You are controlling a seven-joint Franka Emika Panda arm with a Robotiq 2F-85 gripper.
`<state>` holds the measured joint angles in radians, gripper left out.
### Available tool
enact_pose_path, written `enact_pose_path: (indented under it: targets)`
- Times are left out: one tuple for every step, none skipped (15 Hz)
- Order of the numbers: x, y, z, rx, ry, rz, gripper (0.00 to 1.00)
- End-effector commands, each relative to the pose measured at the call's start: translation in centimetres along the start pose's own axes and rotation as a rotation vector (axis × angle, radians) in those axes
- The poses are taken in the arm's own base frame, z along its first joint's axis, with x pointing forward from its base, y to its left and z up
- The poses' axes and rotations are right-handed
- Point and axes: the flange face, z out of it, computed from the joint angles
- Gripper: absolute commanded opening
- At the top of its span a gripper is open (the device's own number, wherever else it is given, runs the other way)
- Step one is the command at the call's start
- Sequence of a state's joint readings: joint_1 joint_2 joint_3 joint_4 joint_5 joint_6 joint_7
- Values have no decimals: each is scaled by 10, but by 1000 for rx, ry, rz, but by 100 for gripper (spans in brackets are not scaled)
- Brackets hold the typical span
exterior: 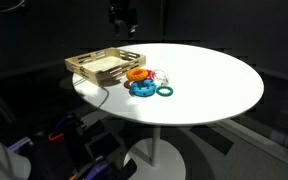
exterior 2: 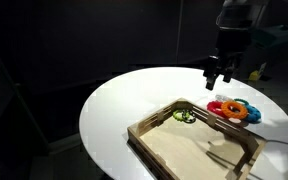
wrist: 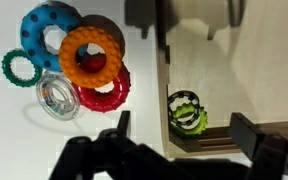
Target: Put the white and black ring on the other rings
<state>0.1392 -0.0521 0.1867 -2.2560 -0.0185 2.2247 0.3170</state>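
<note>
Wrist view shows the white and black ring (wrist: 187, 112) lying flat in the tray (wrist: 254, 70), centred just beyond the spread, empty fingers (wrist: 246, 132).

Dim lab-like room: round white table (exterior: 224, 90), black backdrop (exterior 2: 84, 40)
</note>
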Motion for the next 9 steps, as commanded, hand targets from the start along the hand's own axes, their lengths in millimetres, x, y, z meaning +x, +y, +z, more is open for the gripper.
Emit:
enact_pose_path:
  targets:
    - [23,-26,11,-3,-2,-7,100]
    - [26,-31,17,-6,-4,-12,100]
    - [29,-36,25,-8,-9,-20,100]
    - [31,-41,33,-18,-7,-33,100]
    - [32,-45,41,-23,-5,-43,100]
    - [34,-49,50,-33,1,-51,100]
    - [35,-52,57,-40,8,-59,100]
    - [37,-54,65,-46,15,-63,100]
    - [38,-57,70,-46,18,-67,100]
